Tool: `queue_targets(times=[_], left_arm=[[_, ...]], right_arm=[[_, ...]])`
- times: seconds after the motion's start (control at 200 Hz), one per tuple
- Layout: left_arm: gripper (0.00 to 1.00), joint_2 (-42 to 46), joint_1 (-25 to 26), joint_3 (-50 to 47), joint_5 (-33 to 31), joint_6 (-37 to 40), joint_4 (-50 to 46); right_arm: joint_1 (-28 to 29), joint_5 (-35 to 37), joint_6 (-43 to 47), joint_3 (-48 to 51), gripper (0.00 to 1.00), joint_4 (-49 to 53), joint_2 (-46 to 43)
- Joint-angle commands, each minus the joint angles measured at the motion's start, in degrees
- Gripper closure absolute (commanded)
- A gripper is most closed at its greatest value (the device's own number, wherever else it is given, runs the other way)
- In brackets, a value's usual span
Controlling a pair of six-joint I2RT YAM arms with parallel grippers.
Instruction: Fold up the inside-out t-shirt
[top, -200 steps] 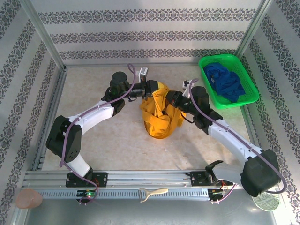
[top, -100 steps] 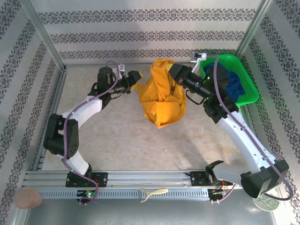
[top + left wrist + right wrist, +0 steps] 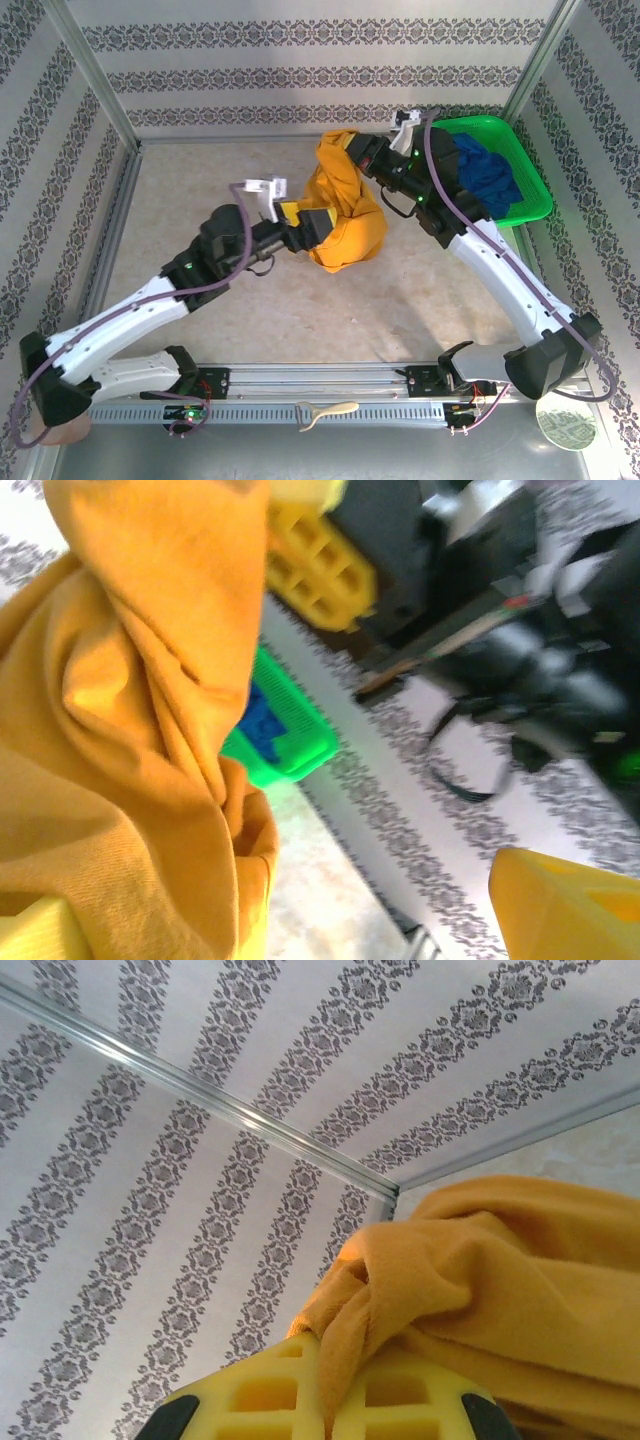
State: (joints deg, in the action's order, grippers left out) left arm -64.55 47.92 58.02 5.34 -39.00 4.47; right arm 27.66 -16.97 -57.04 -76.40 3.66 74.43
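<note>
T-shirt (image 3: 345, 215), mustard-yellow cotton, bunched, hanging over rear-centre of beige worktop (image 3: 200, 180), right fingers (image 3: 262, 1398) clamped on its top fold, left fingers (image 3: 565, 900) spread wide apart — at its lower side

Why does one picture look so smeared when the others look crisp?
Left wrist view: the dark right arm across the top is streaked with motion blur, and the yellow t-shirt is fairly sharp. Right wrist view: crisp cloth weave and wallpaper, evenly lit. Top external view: sharp, soft flat light, only faint shadows on the table.
</note>
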Motion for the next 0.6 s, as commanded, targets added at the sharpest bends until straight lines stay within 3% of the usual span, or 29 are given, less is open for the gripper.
queue_targets(times=[0.0,0.11,0.17,0.31,0.365,0.45,0.595], left_arm=[[0.10,-8.64,0.94,0.35,-6.05,2.63,0.08],[0.08,-15.45,0.72,0.47,-11.90,3.08,1.35],[0.12,-18.82,0.33,1.03,-15.92,3.25,0.06],[0.59,-22.81,-3.70,-2.09,-16.81,3.53,-1.61],[0.68,-22.66,-6.30,-4.86,-16.07,4.39,-1.81],[0.66,-21.56,-11.60,-8.48,-13.70,6.11,-2.75],[0.42,-17.01,-21.24,-11.65,-7.29,11.29,-4.76]], right_arm=[[1.33,3.08,2.10,-3.59,1.00,-1.73,-0.60],[1.69,3.82,2.32,-4.52,1.00,-0.90,-1.12],[1.68,4.42,2.47,-5.14,1.00,-0.57,-1.65],[0.84,4.92,3.42,-8.86,1.00,1.37,-2.61],[-0.02,4.44,3.49,-10.68,1.00,1.77,-2.96],[-0.83,4.23,3.81,-13.05,1.00,2.47,-3.63],[-0.46,4.77,4.70,-13.03,1.00,3.62,-4.85]])
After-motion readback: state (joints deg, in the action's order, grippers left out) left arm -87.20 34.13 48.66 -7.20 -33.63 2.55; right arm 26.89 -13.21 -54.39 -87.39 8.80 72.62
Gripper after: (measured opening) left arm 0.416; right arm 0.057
